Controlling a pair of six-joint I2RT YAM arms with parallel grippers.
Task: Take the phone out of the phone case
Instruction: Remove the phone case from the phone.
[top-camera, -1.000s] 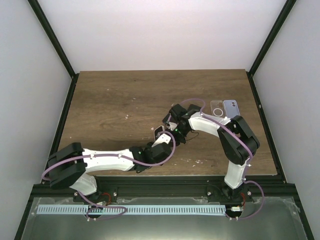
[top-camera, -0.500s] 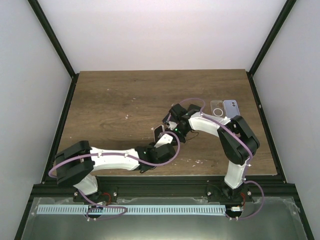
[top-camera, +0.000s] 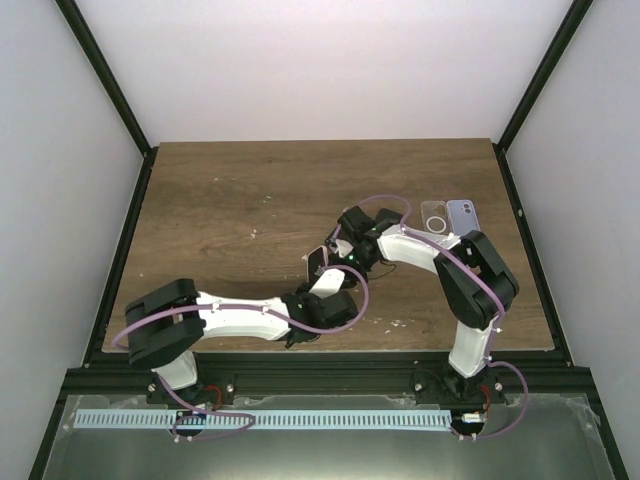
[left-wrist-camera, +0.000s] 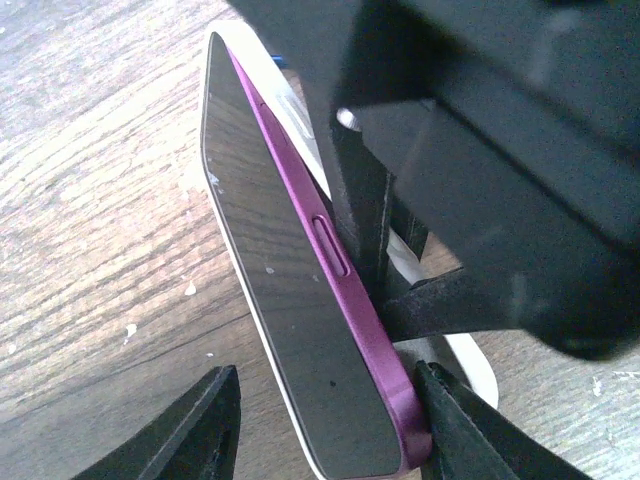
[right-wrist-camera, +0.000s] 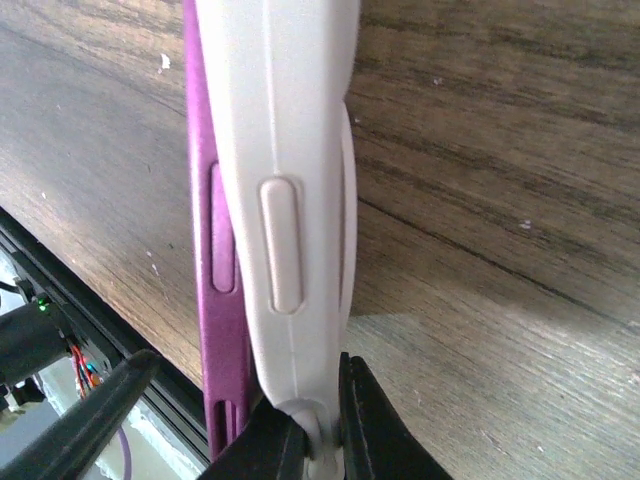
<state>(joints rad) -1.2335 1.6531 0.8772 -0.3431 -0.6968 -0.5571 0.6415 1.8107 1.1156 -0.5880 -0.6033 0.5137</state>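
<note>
Brown wood desk (top-camera: 220, 200): near its middle, the purple-edged phone (left-wrist-camera: 290, 290) sits between the left gripper's (left-wrist-camera: 325, 400) spread jaws, one touching its purple side. The right gripper's (right-wrist-camera: 315, 425) jaws pinch the rim of the white phone case (right-wrist-camera: 290, 150). A clear case and a lavender phone lie near the far right corner.
</note>
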